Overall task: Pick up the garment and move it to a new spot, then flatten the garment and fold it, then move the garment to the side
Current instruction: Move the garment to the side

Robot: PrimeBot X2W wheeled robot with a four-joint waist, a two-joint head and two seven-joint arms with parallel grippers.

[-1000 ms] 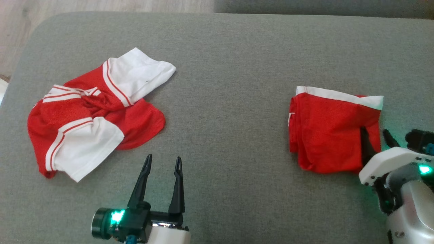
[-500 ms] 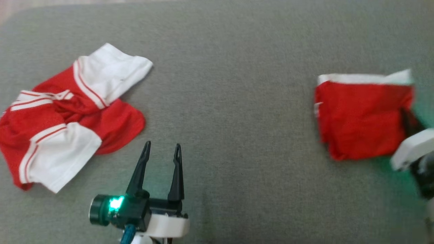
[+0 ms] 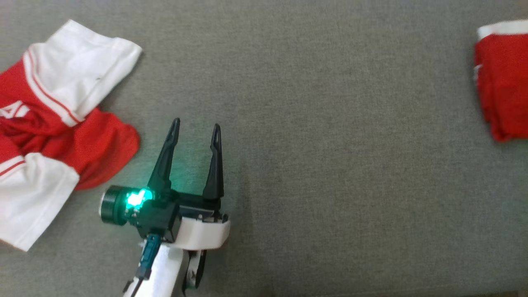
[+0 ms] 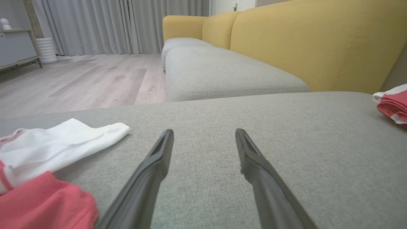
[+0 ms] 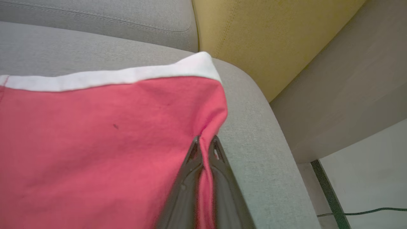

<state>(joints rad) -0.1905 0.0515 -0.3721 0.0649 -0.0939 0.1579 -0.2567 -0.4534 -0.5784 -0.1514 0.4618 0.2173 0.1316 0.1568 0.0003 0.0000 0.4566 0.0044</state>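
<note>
Pinches the folded garment's [image 5: 95, 143] edge in the clenched right hand [image 5: 205, 140], beside the sofa cushion's [image 5: 254, 133] rim; holds the left hand [image 3: 195, 123] released above the cushion. Risks unfolding layers: grip on one corner only.

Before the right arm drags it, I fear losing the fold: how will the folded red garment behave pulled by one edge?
Likely floppy: the folded red garment puckers where the right gripper pinches its edge. Probably light: thin cloth. Its layers may slip apart over the coarse-woven grey cushion.

Folded red garment [image 5: 95, 143], white band along far edge, lying on grey cushion [image 5: 254, 143] near rounded corner.
</note>
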